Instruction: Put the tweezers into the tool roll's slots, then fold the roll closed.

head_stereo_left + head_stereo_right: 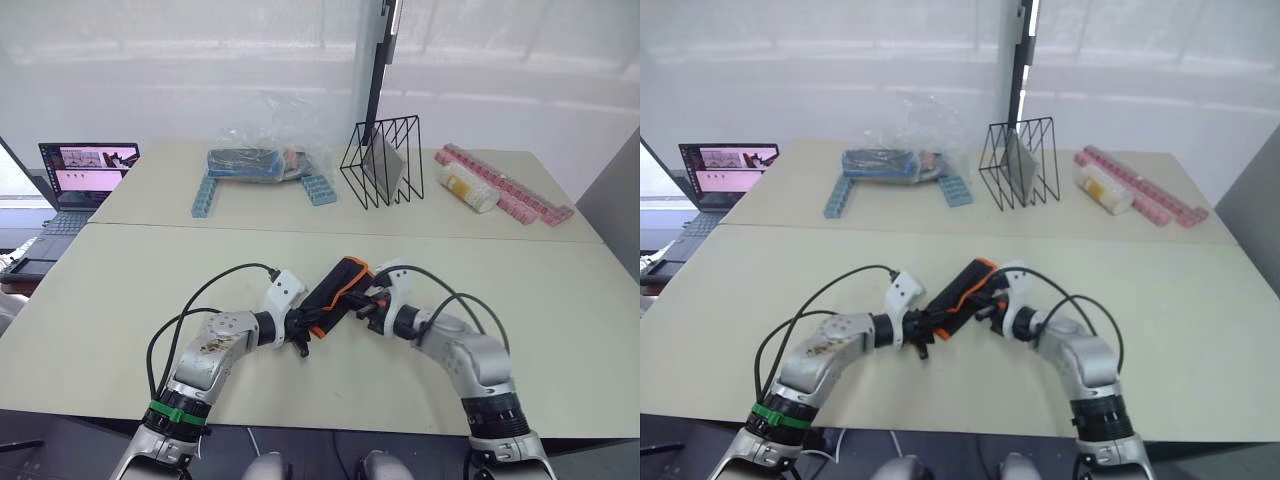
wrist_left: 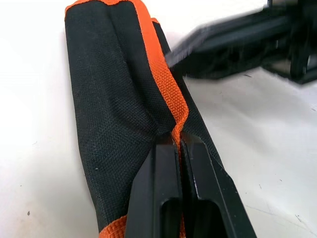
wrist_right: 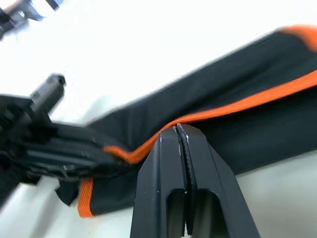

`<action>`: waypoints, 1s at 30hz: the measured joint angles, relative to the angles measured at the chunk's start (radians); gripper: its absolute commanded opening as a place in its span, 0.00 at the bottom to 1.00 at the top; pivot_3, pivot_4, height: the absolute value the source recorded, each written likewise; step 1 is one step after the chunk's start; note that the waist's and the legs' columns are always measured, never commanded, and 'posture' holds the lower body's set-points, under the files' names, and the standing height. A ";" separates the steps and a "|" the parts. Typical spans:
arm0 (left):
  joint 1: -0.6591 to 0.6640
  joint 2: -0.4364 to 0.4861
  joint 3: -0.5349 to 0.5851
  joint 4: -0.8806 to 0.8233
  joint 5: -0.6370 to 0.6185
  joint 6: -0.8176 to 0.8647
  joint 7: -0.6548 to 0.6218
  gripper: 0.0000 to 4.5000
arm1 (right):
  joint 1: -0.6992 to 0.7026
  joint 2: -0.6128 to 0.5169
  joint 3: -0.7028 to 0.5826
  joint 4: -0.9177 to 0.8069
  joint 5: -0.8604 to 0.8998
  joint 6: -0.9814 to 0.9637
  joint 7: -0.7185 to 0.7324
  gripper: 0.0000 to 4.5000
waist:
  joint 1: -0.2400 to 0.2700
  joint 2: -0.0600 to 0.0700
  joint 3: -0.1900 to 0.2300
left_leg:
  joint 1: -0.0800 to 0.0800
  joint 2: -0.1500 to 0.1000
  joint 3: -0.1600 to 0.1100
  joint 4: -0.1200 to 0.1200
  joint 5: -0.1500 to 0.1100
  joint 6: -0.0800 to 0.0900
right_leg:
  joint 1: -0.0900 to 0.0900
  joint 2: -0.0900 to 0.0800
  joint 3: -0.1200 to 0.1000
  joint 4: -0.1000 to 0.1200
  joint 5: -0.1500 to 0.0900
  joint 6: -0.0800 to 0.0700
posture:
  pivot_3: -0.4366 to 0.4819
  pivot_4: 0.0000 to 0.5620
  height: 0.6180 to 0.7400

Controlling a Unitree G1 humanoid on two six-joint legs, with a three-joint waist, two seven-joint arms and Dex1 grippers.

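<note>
Between my two grippers, left point(image 2: 177, 141) and right point(image 3: 176, 130), only the left pinches the folded tool roll's point(image 1: 333, 293) orange trim above the tabletop point(image 1: 560, 320).

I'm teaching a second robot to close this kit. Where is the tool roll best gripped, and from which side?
Grip the orange border trim where it runs along the folded tool roll, coming in from either long side, low over the table. The trim forms a thin raised ridge that closed fingers can pinch; only the left tool is shut on it.

Tool roll point(image 1: 335, 290) between both end effectors
</note>
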 measured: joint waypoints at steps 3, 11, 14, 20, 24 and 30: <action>-0.001 0.000 -0.003 0.000 0.002 0.000 -0.003 0.00 | -0.032 0.004 -0.011 -0.025 0.030 -0.006 0.023 0.00 | 0.000 0.000 0.000 | 0.000 0.000 0.000 0.000 -0.001 0.002 | 0.001 -0.001 0.000 -0.002 0.000 0.001 | 0.48 0.27 0.87; -0.001 0.002 -0.014 -0.010 0.010 -0.002 -0.004 0.00 | -0.049 0.054 0.122 0.078 -0.118 -0.108 -0.067 0.00 | 0.001 0.001 -0.001 | -0.003 0.000 -0.002 -0.001 -0.001 0.002 | 0.000 -0.009 0.000 -0.007 0.001 0.002 | 0.48 0.27 0.87; 0.003 0.012 -0.029 -0.013 0.024 -0.027 -0.007 0.00 | -0.014 0.040 0.145 0.107 -0.158 -0.176 -0.068 0.00 | -0.002 0.003 -0.002 | -0.004 -0.001 -0.002 -0.002 -0.002 0.004 | 0.001 -0.012 0.000 -0.010 0.002 0.004 | 0.48 0.27 0.87; 0.017 0.041 -0.046 -0.026 0.048 -0.068 -0.008 0.07 | -0.003 0.037 0.181 0.155 -0.187 -0.267 -0.053 0.00 | -0.009 0.002 -0.006 | -0.002 -0.002 -0.002 -0.005 -0.003 0.005 | 0.001 -0.013 0.000 -0.011 0.002 0.004 | 0.48 0.27 0.87; 0.049 0.066 -0.036 -0.063 0.031 -0.070 -0.038 0.34 | -0.001 0.040 0.189 0.168 -0.187 -0.287 -0.043 0.00 | -0.018 0.004 -0.007 | 0.000 -0.001 -0.002 -0.010 -0.003 0.005 | 0.001 -0.013 0.001 -0.012 0.002 0.003 | 0.48 0.27 0.87; 0.080 0.138 0.051 -0.102 -0.115 -0.004 -0.153 0.79 | 0.004 0.042 0.194 0.170 -0.188 -0.290 -0.040 0.00 | -0.026 0.005 -0.007 | 0.000 -0.001 -0.002 -0.010 -0.003 0.005 | 0.000 -0.013 0.001 -0.012 0.002 0.003 | 0.48 0.27 0.87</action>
